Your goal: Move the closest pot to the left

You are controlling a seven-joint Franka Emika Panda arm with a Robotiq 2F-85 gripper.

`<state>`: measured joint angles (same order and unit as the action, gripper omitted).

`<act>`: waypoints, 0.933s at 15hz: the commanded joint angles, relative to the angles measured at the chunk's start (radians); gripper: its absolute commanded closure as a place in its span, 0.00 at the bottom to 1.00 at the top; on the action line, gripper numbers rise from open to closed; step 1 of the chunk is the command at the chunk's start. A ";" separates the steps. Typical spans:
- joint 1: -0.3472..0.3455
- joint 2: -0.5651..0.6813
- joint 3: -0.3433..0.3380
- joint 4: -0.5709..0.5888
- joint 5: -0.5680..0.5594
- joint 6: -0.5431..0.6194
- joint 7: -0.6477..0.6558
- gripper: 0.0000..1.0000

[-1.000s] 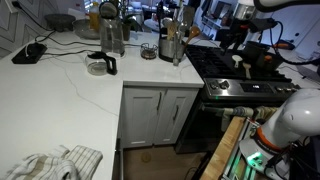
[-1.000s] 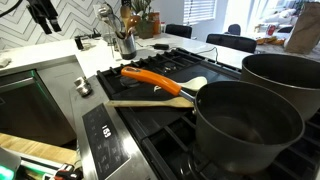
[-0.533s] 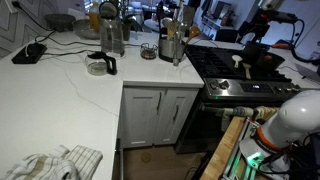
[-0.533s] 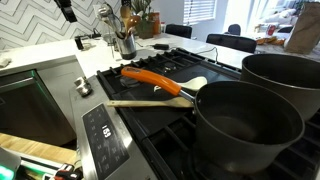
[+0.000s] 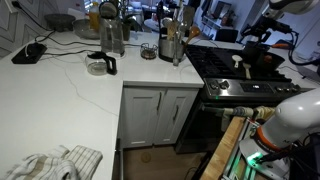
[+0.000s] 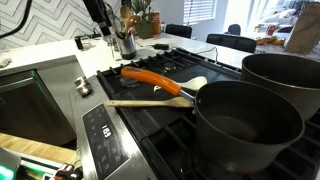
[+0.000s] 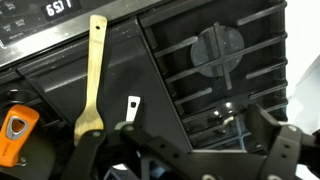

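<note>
Exterior view pot [image 6: 245,125], wrist view wooden spoon [image 7: 92,75]

The gripper [image 7: 190,142] hangs over a black gas stove [image 7: 165,75], its fingers [image 7: 284,148] spread wide apart along the lower edge. A round burner cap [image 7: 218,47] sits among the grates at upper right. Left of the grates lies a wooden spatula [image 7: 92,85], with an orange object [image 7: 15,135] in the lower left corner.

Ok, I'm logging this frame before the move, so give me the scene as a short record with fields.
gripper: open, empty, above the stove
nearest pot: dark, empty, on the stove, not gripped
second pot: dark, behind the nearest pot
wooden spatula: flat on the stove, head by the nearest pot
orange handle: part of the nearest pot, above the stove
</note>
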<state>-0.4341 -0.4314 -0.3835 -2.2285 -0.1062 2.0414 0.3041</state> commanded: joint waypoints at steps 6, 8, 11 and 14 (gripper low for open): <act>-0.032 0.054 0.017 0.008 0.005 0.069 0.024 0.00; -0.032 0.048 0.017 0.008 0.006 0.069 0.024 0.00; -0.036 0.092 0.012 0.034 0.016 0.072 0.051 0.00; -0.053 0.171 -0.015 0.089 0.033 0.069 0.093 0.00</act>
<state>-0.4655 -0.3560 -0.3764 -2.2086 -0.1054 2.1141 0.3646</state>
